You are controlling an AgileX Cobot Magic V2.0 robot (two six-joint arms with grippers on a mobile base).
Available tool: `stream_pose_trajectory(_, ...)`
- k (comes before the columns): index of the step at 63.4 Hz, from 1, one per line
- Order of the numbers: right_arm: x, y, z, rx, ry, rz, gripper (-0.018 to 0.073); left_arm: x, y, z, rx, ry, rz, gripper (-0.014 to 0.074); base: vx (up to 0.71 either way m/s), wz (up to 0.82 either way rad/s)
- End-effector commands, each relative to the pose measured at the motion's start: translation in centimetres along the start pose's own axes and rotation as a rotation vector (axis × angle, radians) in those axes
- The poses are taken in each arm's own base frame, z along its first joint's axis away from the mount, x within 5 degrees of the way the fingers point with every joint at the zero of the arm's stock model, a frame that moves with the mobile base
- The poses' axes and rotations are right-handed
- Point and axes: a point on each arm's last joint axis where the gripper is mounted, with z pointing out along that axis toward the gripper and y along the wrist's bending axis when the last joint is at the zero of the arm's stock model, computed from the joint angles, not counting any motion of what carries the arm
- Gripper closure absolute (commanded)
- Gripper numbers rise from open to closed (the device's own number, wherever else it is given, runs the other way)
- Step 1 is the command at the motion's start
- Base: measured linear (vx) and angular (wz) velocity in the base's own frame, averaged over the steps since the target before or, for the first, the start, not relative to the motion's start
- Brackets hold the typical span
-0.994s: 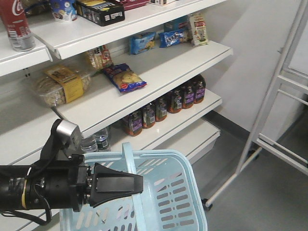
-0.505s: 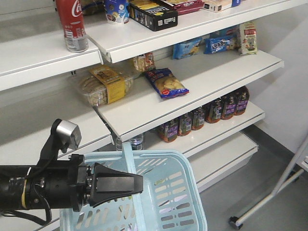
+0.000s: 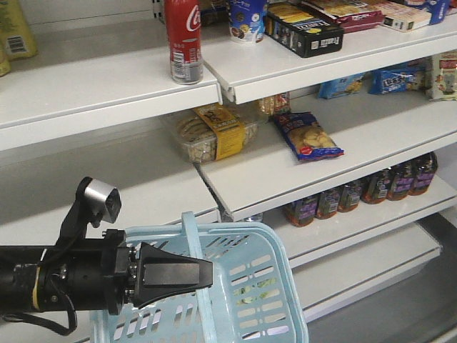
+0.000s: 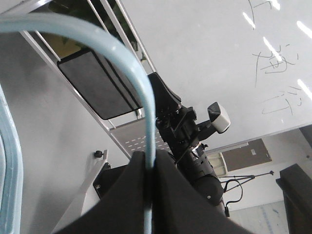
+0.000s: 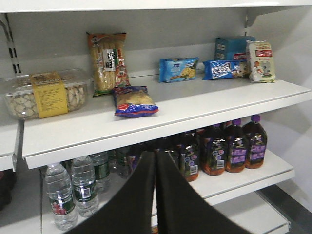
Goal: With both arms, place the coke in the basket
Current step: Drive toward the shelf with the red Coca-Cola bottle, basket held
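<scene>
Coke [image 3: 183,39] near cup [image 3: 247,18], perhaps yogurt.

This is looking like a shop aisle: white tiered shelves [image 3: 107,78] are carrying snack packets [image 3: 308,136], a clear tub of biscuits [image 3: 214,132], dark bottled drinks [image 5: 229,148] and water bottles [image 5: 85,187], with a light blue shopping basket [image 3: 271,286] showing in front.

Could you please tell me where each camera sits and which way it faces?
Front view: above the arms, facing the shelves and coke; shows the left gripper shut on the basket handle.
Left wrist: behind the left gripper, tilted up past the handle to a whiteboard; another black arm shows.
Right wrist: behind the shut right gripper, facing lower shelves.
Front and right wrist share the blue snack bag.
</scene>
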Motion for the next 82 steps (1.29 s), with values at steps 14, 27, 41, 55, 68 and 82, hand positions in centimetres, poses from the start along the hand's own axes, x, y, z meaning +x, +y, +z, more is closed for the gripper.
stream_pose_trajectory(14, -0.23, -0.1, -0.06, 0.01, -0.073, -0.007, 0.0564, 0.03, -3.14, -0.31, 0.246, 0.034, 0.035, 0.0604, 0.07, 0.3)
stream_pose_trajectory(27, -0.23, -0.1, -0.06, 0.01, -0.073, -0.007, 0.0564, 0.03, -3.14, -0.31, 0.246, 0.034, 0.035, 0.0604, 0.07, 0.26)
stream_pose_trajectory(41, -0.23, -0.1, -0.06, 0.01, -0.073, -0.007, 0.0564, 0.03, -3.14, -0.31, 0.246, 0.034, 0.035, 0.0604, 0.06, 0.22)
stream_pose_trajectory(55, -0.23, -0.1, -0.06, 0.01, -0.073, -0.007, 0.0564, 0.03, -3.14, -0.31, 0.246, 0.034, 0.035, 0.0604, 0.04, 0.17)
stream_pose_trajectory(68, -0.23, -0.1, -0.06, 0.01, -0.073, -0.007, 0.0564, 0.03, -3.14, -0.31, 0.246, 0.034, 0.035, 0.0604, 0.03, 0.13)
stream_pose_trajectory(82, -0.22, -0.1, -0.05, 0.009, -0.072, -0.007, 0.0564, 0.03, -3.14, -0.31, 0.246, 0.034, 0.035, 0.0604, 0.03, 0.12)
